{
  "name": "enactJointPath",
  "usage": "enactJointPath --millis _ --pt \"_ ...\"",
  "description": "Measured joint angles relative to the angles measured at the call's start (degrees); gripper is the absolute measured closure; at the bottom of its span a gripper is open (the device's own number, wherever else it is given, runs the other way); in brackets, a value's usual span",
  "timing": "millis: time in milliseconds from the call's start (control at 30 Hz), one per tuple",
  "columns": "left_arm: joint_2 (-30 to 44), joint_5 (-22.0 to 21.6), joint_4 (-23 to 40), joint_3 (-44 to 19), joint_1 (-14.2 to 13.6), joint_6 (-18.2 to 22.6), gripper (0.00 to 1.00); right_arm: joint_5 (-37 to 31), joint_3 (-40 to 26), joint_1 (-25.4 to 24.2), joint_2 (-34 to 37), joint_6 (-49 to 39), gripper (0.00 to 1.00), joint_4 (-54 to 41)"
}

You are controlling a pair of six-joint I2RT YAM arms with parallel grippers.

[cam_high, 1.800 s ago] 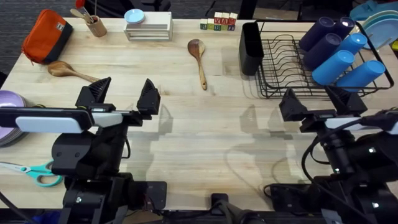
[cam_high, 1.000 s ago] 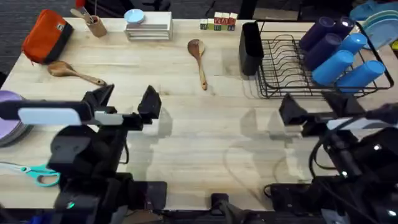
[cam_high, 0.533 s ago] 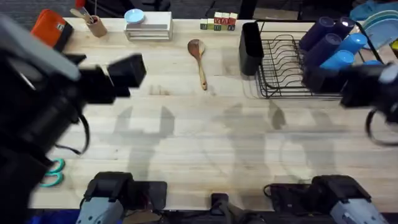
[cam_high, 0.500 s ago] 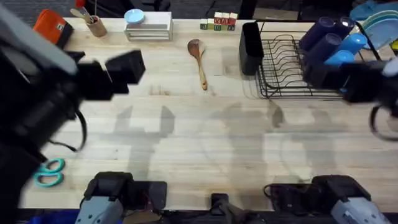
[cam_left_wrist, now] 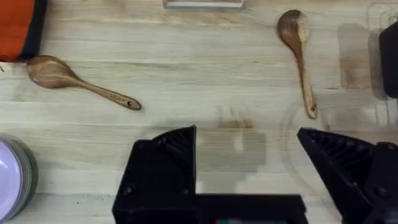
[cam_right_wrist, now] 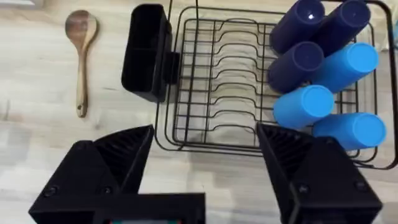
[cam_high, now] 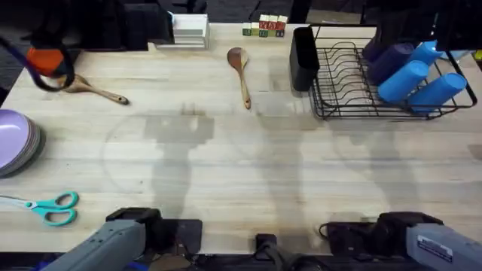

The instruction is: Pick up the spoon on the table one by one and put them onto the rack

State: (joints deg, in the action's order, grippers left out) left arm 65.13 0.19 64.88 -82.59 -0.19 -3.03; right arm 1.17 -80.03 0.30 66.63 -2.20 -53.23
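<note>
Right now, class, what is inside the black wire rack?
In the rack: blue and dark tumblers lying at one end, empty wire slots beside them. The cutlery caddy's interior is too dark to tell.

table [cam_high: 248, 173] | spoons [cam_high: 241, 71] [cam_high: 90, 89] | rack [cam_high: 354, 83] | scissors [cam_high: 45, 208] | plates [cam_high: 16, 141]

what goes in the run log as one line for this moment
left hand open, empty | right hand open, empty | both spoons on table | rack holds cups only

**Colours on your tabletop**

You have two brown wooden spoons [cam_high: 241, 71] [cam_high: 90, 89] on pale plank-grained tabletop [cam_high: 248, 165], a black wire rack [cam_high: 346, 83] holding light-blue and navy cups [cam_high: 410, 71], teal-handled scissors [cam_high: 45, 207], lilac plates [cam_high: 15, 143].
</note>
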Motion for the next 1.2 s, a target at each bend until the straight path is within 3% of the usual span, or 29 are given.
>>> enactJointPath --millis 233,367,533,567,633,767,933,967,1200 --pt "1.91 -0.01 -0.36 -0.09 0.00 0.02 0.007 0.00 -0.08 0.00 -0.02 -0.31 0.005 0.05" --pt "2.29 -2.28 -1.20 -0.09 0.00 -0.13 0.007 0.00 -0.09 0.00 -0.02 -0.44 0.005 0.45" --pt "3.77 -7.09 -1.46 -0.11 0.95 -6.30 0.007 0.00 -0.09 0.00 0.00 -0.44 0.005 0.46" --pt "4.27 -7.49 -1.46 -0.11 1.82 -7.66 0.008 0.00 -0.09 0.00 -0.01 -0.44 0.005 0.46" --pt "7.98 -6.52 -2.49 -0.13 10.02 -11.98 0.008 0.00 -0.09 0.00 -0.02 -0.44 0.005 0.46" --pt "10.97 -5.46 -3.30 -0.17 15.76 -13.18 0.008 0.00 -0.09 0.00 -0.02 -0.45 0.005 0.49" --pt "14.87 -4.96 -6.07 -0.20 20.58 -13.81 0.008 0.00 -0.09 0.00 -0.02 -0.46 0.006 0.48" --pt "18.31 -4.66 -9.96 -0.20 22.75 -13.97 0.008 0.00 -0.09 0.00 -0.02 -0.62 0.006 0.48" --pt "23.17 -4.43 -14.23 -0.20 23.61 -14.59 0.008 0.00 -0.09 0.00 -0.02 -0.63 0.005 0.48"
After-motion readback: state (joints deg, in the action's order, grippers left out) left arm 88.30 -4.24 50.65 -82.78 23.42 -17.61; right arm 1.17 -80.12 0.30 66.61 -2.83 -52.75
